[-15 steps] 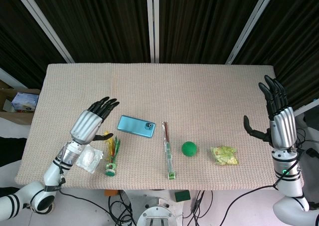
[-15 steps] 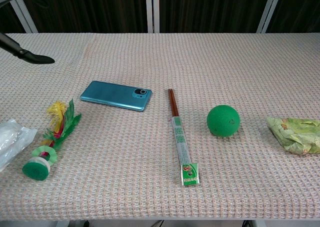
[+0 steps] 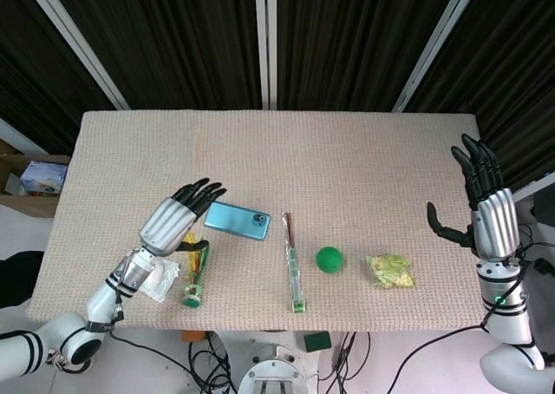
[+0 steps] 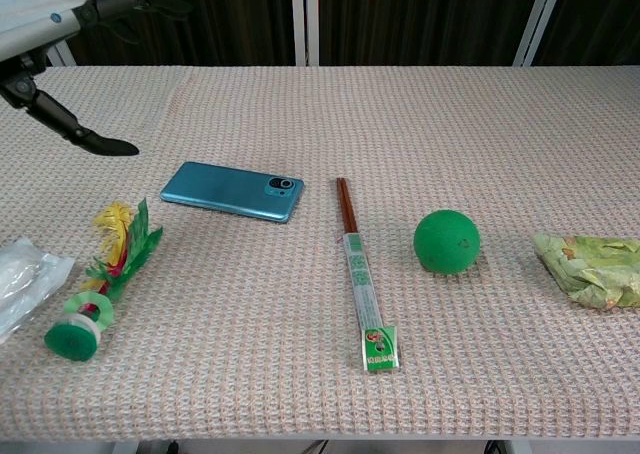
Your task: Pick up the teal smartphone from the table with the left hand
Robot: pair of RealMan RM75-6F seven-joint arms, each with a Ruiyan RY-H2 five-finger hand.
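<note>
While the flat teal smartphone (image 3: pixel 237 219) lies untouched on the beige woven tablecloth (image 3: pixel 347 160), left of frame centre in head view w/ camera bump toward the right, the approach step is judged to be in hand. The left hand (image 3: pixel 178 213) is seen just left of the phone, fingers spread and extended, tips reaching over the phone's left end; nothing is held. Contact can't be confirmed from head view; in chest view part of the silver hand, with its dark fingers and thumb, is seen, upper left, apart from the phone.

Next move (judgement): hand to be lowered, fingers to be closed across the phone's short width, thumb under one long edge. Thin flat body on cloth, so an edge must be caught first.

The right hand (image 3: pixel 486 207) is held upright at far right of frame, fingers apart, empty.

Just below the left hand, a green-based feather shuttlecock (image 3: pixel 194 277) and a clear plastic bag (image 3: pixel 154 277) are noted; clearance req'd.
</note>
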